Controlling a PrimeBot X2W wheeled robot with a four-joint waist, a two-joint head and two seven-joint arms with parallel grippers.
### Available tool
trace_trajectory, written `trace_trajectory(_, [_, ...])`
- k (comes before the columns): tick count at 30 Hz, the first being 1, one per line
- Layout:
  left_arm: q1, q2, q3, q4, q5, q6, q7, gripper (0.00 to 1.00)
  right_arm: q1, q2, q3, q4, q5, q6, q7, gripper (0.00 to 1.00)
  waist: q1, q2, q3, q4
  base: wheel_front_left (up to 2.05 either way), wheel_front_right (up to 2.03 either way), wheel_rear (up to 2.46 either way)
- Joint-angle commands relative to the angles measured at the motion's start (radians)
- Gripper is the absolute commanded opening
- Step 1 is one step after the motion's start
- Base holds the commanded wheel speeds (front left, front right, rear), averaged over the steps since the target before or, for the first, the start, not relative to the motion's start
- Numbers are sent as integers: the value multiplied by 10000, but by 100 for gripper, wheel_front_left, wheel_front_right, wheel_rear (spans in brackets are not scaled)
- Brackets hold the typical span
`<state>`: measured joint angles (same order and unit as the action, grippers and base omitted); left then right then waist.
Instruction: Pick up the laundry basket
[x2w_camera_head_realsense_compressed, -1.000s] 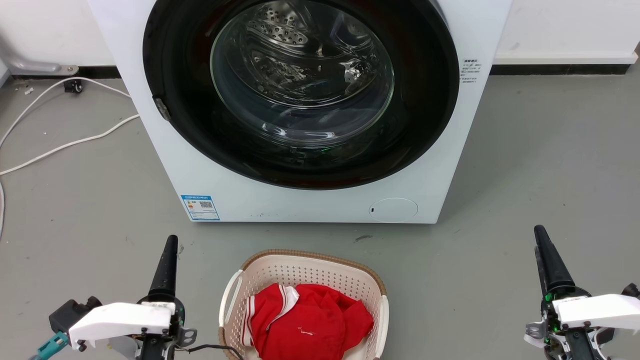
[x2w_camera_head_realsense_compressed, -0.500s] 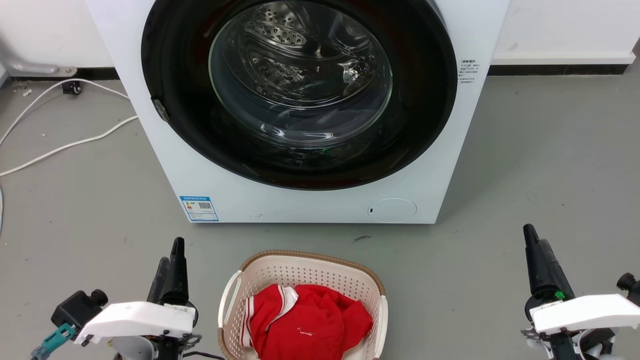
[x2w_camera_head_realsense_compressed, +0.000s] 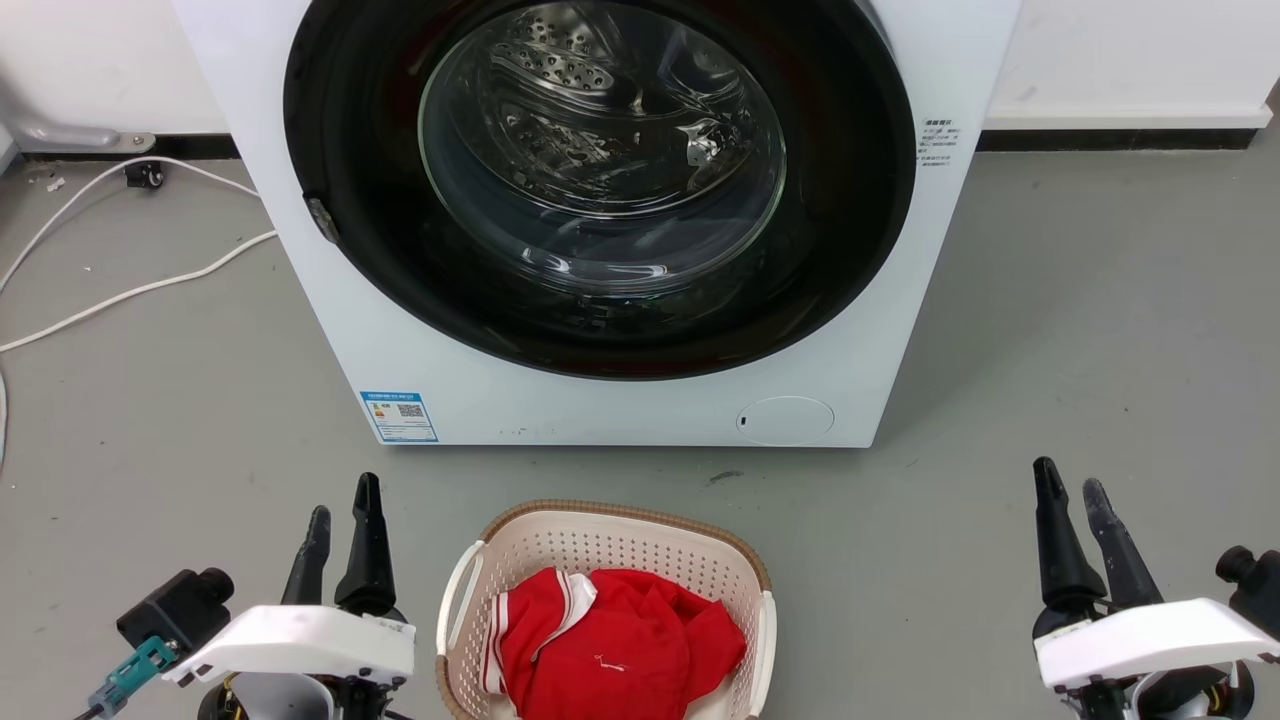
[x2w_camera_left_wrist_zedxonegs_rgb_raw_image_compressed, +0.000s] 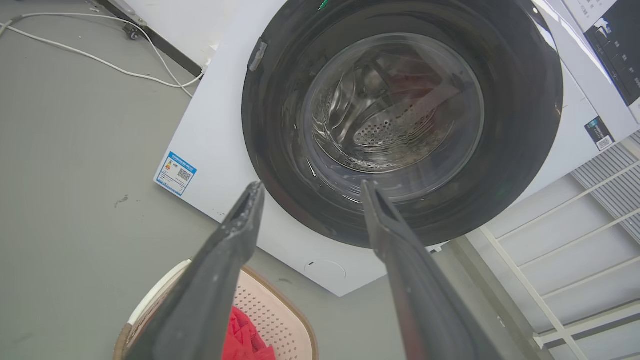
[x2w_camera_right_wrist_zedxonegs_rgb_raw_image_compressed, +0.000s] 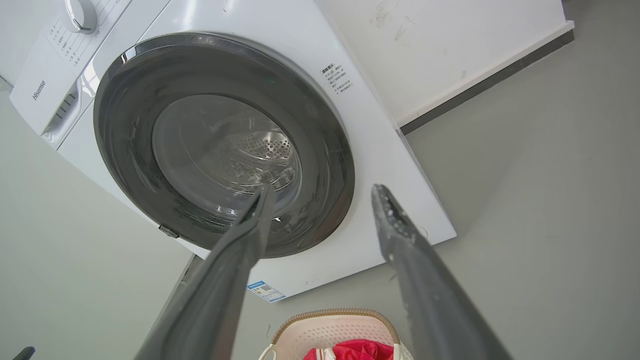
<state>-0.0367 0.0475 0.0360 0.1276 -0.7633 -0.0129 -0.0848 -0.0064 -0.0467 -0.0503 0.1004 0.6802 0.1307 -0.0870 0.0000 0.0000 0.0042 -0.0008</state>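
Note:
The laundry basket stands on the grey floor in front of the washing machine, at the bottom middle of the head view. It is cream and perforated, with a brown rim and white side handles, and red clothing lies inside. My left gripper is open, left of the basket and apart from it. Well off to the basket's right, my right gripper is also open. Both hold nothing. The left wrist view shows the left gripper beside the laundry basket. The right wrist view shows the right gripper and the laundry basket.
A white front-loading washing machine with a dark round door stands just beyond the basket. White cables run over the floor at the left. A white wall with a dark baseboard closes the back. Grey floor lies on both sides of the basket.
Both grippers went from a single dark finger shape to two fingers spread apart. The left one stayed at about the same height in the view. The right one shifted a little toward the basket.

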Motion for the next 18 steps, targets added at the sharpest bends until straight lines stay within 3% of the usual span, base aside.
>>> trace_trajectory(1, [15,32,-36,-198,475,1,-141,100,-26,-33,52,-173,-493,1,-127,100,0,0,0,-5,0,0,0])
trace_trajectory(18, [264,35,-97,-469,2440,-13,-609,100,207,-39,192,-502,-2729,0,-583,100,0,0,-34,33,0,0,0])
